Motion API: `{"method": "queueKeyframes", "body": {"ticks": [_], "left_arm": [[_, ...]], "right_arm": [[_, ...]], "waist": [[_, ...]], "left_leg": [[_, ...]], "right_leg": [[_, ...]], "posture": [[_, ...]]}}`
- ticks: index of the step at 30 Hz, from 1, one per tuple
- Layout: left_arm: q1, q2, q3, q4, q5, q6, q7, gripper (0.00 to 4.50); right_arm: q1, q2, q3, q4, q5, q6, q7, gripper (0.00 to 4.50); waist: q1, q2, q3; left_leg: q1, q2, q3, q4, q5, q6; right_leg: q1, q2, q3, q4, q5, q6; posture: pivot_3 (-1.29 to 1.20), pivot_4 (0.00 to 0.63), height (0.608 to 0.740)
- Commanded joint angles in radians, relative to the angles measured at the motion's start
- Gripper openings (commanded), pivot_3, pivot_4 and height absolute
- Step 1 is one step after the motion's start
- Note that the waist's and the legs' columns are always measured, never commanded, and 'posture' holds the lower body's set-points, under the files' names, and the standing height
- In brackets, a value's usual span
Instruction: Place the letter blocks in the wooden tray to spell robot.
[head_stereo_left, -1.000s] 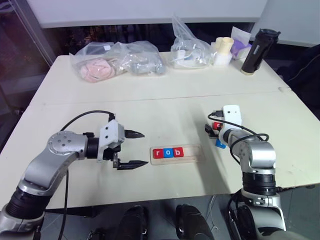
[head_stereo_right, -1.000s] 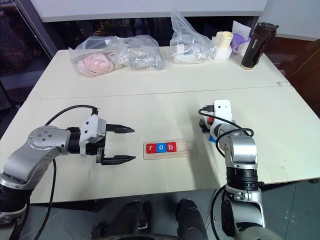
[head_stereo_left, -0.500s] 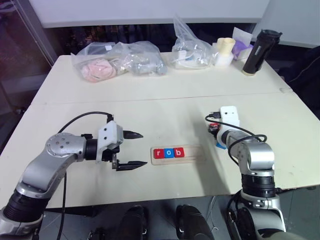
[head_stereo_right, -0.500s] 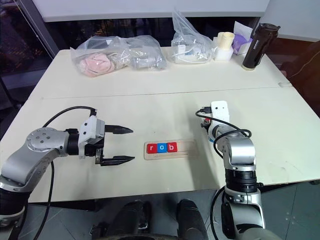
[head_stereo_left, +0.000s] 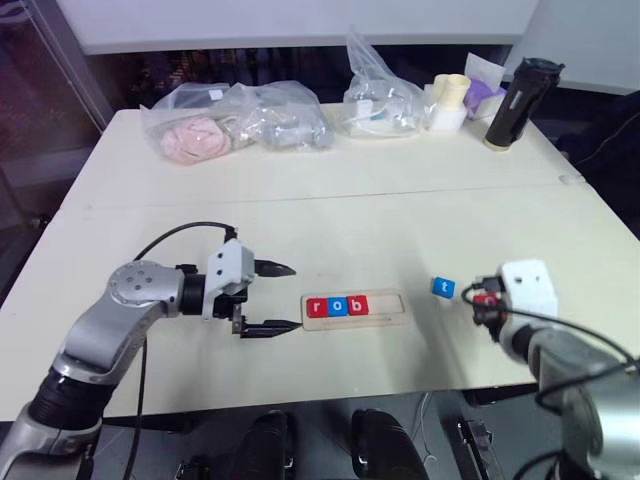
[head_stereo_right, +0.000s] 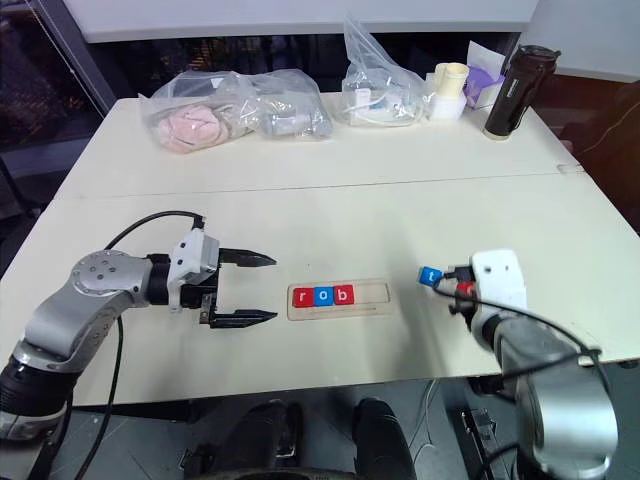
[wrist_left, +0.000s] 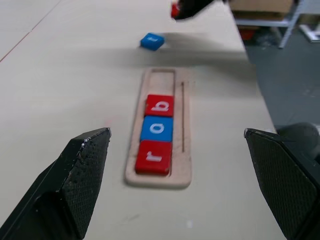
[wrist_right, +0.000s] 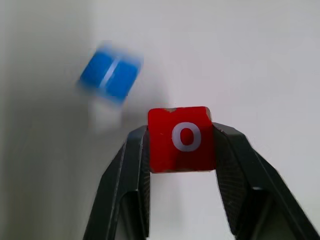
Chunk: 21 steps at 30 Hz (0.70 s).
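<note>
I see the wooden tray (head_stereo_left: 354, 307) lying mid-table with r, o, b seated at its left end and two slots bare. My left gripper (head_stereo_left: 281, 296) hangs just beside that end, fingers wide apart. My right gripper (wrist_right: 182, 145) is clamped on the red o block (wrist_right: 182, 137) by two opposite side faces; it looks light, rigid, probably slick. The blue t block (head_stereo_left: 443, 288) sits loose on the table.
</note>
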<state>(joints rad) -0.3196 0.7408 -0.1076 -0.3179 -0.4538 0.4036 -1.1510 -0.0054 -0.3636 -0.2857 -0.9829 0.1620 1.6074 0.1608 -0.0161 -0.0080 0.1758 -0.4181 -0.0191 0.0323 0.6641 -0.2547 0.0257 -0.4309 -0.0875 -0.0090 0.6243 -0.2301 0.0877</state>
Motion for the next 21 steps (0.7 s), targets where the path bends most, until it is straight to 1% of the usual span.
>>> {"method": "queueKeyframes", "body": {"ticks": [1,6,14,19,21], "left_arm": [[-0.022,-0.003,-0.004,-0.001,0.009,-0.031,-0.015,4.5],[-0.035,-0.007,-0.01,0.015,0.018,-0.041,-0.024,4.5],[-0.022,0.001,0.002,-0.004,0.02,-0.038,-0.015,4.5],[-0.013,0.003,0.004,-0.015,0.019,-0.034,-0.005,4.5],[-0.011,0.005,0.005,-0.018,0.016,-0.031,-0.002,4.5]], "right_arm": [[0.013,0.062,0.007,-0.064,-0.011,0.007,-0.042,1.16],[-0.017,0.115,0.026,-0.035,-0.037,0.007,-0.082,1.16],[-0.041,0.128,0.043,0.084,-0.051,-0.064,-0.088,1.16],[-0.031,0.125,0.069,0.12,-0.048,-0.109,-0.088,1.16],[-0.025,0.104,0.074,0.114,-0.039,-0.11,-0.071,2.21]], "waist": [[-0.002,0.0,0.0],[0.003,0.0,0.0],[0.005,0.0,0.0],[0.003,0.0,0.0],[0.003,0.0,0.0]], "left_leg": [[0.0,0.0,0.0,0.0,0.0,0.0],[0.0,0.001,0.0,0.0,0.0,0.0],[-0.008,0.0,0.0,-0.001,0.0,0.0],[-0.007,0.0,0.0,-0.001,0.0,0.0],[-0.007,0.0,0.0,-0.001,0.0,0.0]], "right_leg": [[0.0,0.0,0.0,0.0,0.0,0.0],[0.0,-0.001,0.0,-0.001,0.0,-0.001],[-0.005,-0.001,-0.001,-0.006,0.001,-0.001],[-0.004,-0.001,-0.002,-0.006,0.001,-0.001],[-0.004,-0.001,-0.002,-0.006,0.001,-0.002]], "posture": [[0.0,0.15,0.74],[0.0,0.15,0.74],[0.0,0.15,0.74],[0.0,0.15,0.74],[0.0,0.15,0.74]]}}
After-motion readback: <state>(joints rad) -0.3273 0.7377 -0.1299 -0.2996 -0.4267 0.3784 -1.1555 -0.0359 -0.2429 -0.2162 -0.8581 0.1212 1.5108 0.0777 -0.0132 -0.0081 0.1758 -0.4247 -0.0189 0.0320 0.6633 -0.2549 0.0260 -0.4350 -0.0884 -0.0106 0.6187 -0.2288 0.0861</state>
